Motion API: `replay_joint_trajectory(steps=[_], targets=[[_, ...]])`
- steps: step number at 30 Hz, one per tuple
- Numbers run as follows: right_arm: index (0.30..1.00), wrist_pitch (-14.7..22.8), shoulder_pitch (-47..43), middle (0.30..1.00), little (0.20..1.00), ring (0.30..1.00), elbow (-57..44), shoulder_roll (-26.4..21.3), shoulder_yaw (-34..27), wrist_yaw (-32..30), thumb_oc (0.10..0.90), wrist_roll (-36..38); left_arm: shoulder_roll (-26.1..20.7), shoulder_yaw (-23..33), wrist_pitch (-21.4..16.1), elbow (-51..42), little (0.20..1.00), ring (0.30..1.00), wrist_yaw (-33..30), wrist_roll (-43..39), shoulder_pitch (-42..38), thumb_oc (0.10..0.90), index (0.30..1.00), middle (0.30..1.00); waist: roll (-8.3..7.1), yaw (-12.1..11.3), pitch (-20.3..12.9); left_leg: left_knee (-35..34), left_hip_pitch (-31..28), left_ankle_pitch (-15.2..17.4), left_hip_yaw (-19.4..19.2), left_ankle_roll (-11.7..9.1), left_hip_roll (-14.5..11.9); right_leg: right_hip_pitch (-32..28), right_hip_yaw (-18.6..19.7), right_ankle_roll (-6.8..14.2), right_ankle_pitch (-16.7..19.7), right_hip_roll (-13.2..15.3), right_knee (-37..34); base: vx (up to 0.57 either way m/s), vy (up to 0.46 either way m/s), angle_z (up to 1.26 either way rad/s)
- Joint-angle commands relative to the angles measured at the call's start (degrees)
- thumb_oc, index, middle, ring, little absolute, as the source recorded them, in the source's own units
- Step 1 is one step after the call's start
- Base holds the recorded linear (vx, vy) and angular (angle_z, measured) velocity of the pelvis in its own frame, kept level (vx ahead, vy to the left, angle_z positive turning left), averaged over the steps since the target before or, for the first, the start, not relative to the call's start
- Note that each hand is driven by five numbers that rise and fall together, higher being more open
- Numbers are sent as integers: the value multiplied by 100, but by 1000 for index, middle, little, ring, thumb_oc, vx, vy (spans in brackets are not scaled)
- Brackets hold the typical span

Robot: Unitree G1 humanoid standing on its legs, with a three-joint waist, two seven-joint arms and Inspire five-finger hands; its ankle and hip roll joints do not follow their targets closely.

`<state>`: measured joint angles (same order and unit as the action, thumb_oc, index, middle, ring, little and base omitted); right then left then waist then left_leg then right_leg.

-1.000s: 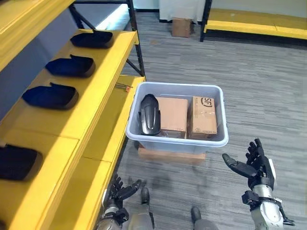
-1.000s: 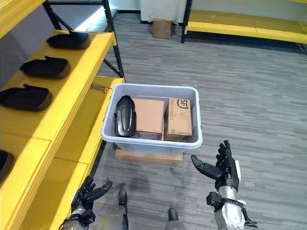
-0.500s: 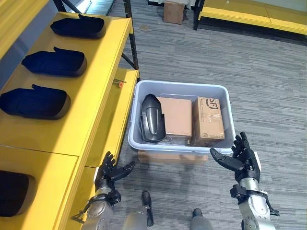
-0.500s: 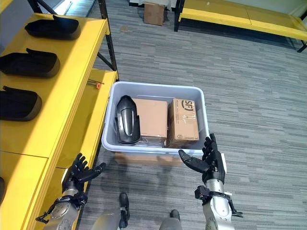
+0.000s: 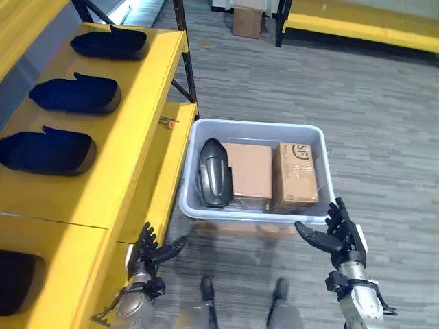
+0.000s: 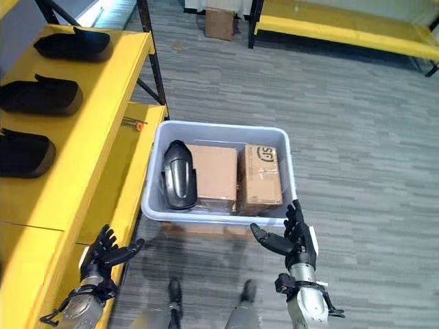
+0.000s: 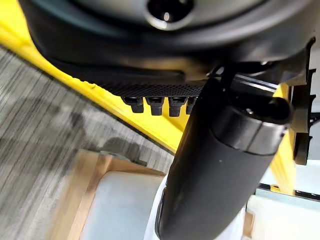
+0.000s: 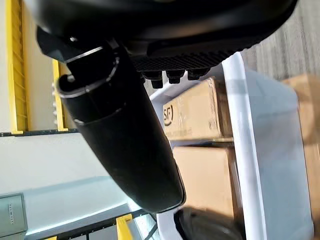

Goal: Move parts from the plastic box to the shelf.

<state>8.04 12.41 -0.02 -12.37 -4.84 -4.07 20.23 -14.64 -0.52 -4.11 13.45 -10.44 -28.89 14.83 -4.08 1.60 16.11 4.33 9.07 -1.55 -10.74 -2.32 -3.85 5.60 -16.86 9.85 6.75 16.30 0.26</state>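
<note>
- Left eye view: the plastic box [image 5: 206, 205] stands on the floor beside the yellow shelf [image 5: 137, 110], resting on a flat wooden board [image 5: 226, 227]. One black part [image 5: 212, 173] lies in the box's left end, ahead of both hands and touching neither.
- Left eye view: the right hand [image 5: 337, 237] hovers just before the box's near right corner, fingers spread and straight, empty. The left hand [image 5: 145, 250] is low by the shelf's edge, near the box's near left corner, fingers also spread and holding nothing.
- Left eye view, count: two cardboard cartons in the box, a wide one [image 5: 248, 171] just beside the part and a narrower one [image 5: 296, 175] at the right end. Four dark parts lie on the upper shelf board: one [image 5: 110, 44], two [image 5: 74, 94], three [image 5: 46, 151], and a fourth [image 5: 17, 281] cut by the picture's edge.
- Right eye view: a small orange-tipped object [image 6: 136, 125] lies on the lower shelf board, near the box's far left corner. One more carton [image 6: 218, 22] stands far off on the floor.
- Left wrist view: the left thumb [image 7: 220, 150] juts out straight; past it show the box's pale wall [image 7: 120, 205], the board and the yellow shelf.
- Right wrist view: the right thumb [image 8: 125, 135] is extended; beyond it are the box rim [image 8: 245, 150], both cartons and a bit of the black part [image 8: 205, 227].
</note>
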Motion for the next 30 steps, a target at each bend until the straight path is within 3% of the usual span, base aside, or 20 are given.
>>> replay_joint_trajectory(steps=[1,3,8,9,11,12,13,14,16,17,18,19,21,24,25,27,28,29,30], targets=[[1000,501,-285,1000,1000,1000,-734,-472,-467,-23,900,-158,-149,180,-434,-627,1000,1000,174,-22,-121,900,1000,1000,59,37,-245,-66,-40,-60,26,-223,-487,-2,44,154,9,148,300,85,-215,10],[1000,501,-305,1000,1000,1000,-744,-525,-481,-21,900,-172,-133,185,-431,-645,1000,1000,194,-54,-98,900,1000,1000,69,32,-239,-90,-47,-87,25,-253,-547,3,26,128,-65,107,306,85,-179,-2],[1000,509,-683,1000,1000,1000,-783,-1246,-641,-97,900,-663,-66,182,-419,-773,1000,1000,317,-155,-18,900,1000,1000,120,-65,-103,-235,-51,-306,22,-463,-870,70,-42,-9,-418,-150,333,80,-182,-7],[1000,569,-1020,1000,1000,1000,-759,-1776,-729,-247,900,-968,-78,129,-453,-884,1000,1000,413,-244,2,900,1000,1000,142,-120,-21,-342,-42,-421,21,-540,-969,125,-73,-28,-486,-226,364,52,-181,1],[1000,572,-1370,1000,1000,1000,-631,-2404,-741,-351,900,-1281,-152,61,-468,-956,1000,1000,497,-270,84,900,1000,1000,160,-185,59,-460,-2,-533,25,-581,-1034,230,-85,-42,-532,-284,407,22,-139,7],[1000,577,-1385,1000,1000,1000,-618,-2413,-735,-354,900,-1280,-145,64,-467,-956,1000,1000,498,-269,79,900,1000,1000,165,-180,52,-471,16,-554,25,-577,-1034,248,-85,-47,-515,-287,399,-13,-120,6],[1000,507,-1735,1000,1000,1000,-379,-3333,-631,-497,900,-1932,-281,-19,-497,-1037,1000,1000,566,-333,123,900,1000,1000,178,-275,177,-551,40,-652,15,-630,-1107,359,-119,-62,-576,-326,495,-25,-103,3],[1000,476,-1936,1000,1000,1000,-316,-3761,-533,-484,900,-2034,-326,-32,-508,-1073,1000,1000,595,-378,133,900,1000,1000,191,-308,240,-588,66,-693,17,-647,-1133,414,-134,-78,-589,-339,533,-34,-138,-4],[1000,455,-2163,1000,1000,1000,-193,-4013,-371,-484,900,-2089,-372,-83,-533,-1117,1000,1000,610,-421,149,900,1000,1000,203,-332,307,-618,101,-742,18,-660,-1163,483,-152,-88,-596,-351,583,-32,-83,1],[1000,389,-2807,1000,1000,1000,37,-4803,183,-472,900,-2535,-520,-162,-580,-1183,1000,1000,571,-393,168,900,1000,1000,214,-478,444,-658,185,-834,37,-689,-1202,606,-184,-104,-610,-358,657,-42,-101,8],[1000,357,-3160,1000,1000,1000,122,-5122,521,-457,900,-2723,-560,-176,-600,-1218,1000,1000,552,-383,156,900,1000,1000,211,-520,505,-677,233,-867,40,-700,-1220,681,-193,-120,-621,-370,704,-42,-101,0],[1000,364,-3247,1000,1000,1000,160,-5129,603,-466,900,-2722,-538,-153,-599,-1218,1000,1000,552,-382,160,900,1000,1000,214,-489,505,-677,238,-868,41,-701,-1221,689,-193,-121,-624,-370,710,-42,-67,-6],[1000,270,-4240,1000,1000,1000,347,-6037,1598,-298,900,-3350,-689,-165,-651,-1281,1000,1000,481,-426,167,900,1000,1000,211,-693,697,-705,427,-993,76,-741,-1272,918,-249,-161,-650,-389,855,-52,-100,12],[1000,282,-4904,1000,1000,1000,453,-6246,2259,-297,900,-3547,-683,-136,-663,-1281,1000,1000,462,-447,161,900,1000,1000,213,-682,749,-710,495,-1029,102,-756,-1292,989,-278,-177,-663,-388,911,-48,-97,12],[1000,258,-5821,1000,1000,1000,555,-6702,3262,-130,900,-3980,-864,-144,-744,-1280,1000,1000,374,-415,131,900,1000,1000,181,-942,917,-702,735,-1131,189,-802,-1323,1215,-349,-213,-697,-394,1054,-61,-129,24],[1000,302,-6616,1000,1000,1000,584,-6841,4132,-107,900,-4293,-880,-90,-768,-1309,1000,1000,375,-398,130,900,1000,1000,184,-921,925,-704,798,-1151,222,-811,-1338,1273,-375,-223,-715,-398,1094,-21,-128,16],[1000,342,-7393,1000,1000,1000,526,-6989,4952,-25,900,-4702,-1075,-112,-809,-1260,1000,1000,309,-376,46,900,1000,1000,108,-1079,983,-728,842,-1117,298,-893,-1371,1376,-364,-178,-844,-405,1238,-2,-144,31],[1000,352,-8532,1000,1000,1000,635,-6942,6155,64,900,-5131,-1161,-53,-829,-1220,1000,1000,244,-332,23,900,1000,1000,73,-1159,1036,-740,974,-1179,349,-926,-1384,1532,-404,-187,-847,-399,1330,7,-113,38],[1000,353,-8763,1000,1000,1000,686,-6907,6388,51,900,-5118,-1105,-42,-829,-1219,1000,1000,243,-334,25,900,1000,1000,104,-1116,1032,-739,982,-1180,345,-927,-1385,1546,-398,-188,-849,-398,1338,-44,-74,33]])
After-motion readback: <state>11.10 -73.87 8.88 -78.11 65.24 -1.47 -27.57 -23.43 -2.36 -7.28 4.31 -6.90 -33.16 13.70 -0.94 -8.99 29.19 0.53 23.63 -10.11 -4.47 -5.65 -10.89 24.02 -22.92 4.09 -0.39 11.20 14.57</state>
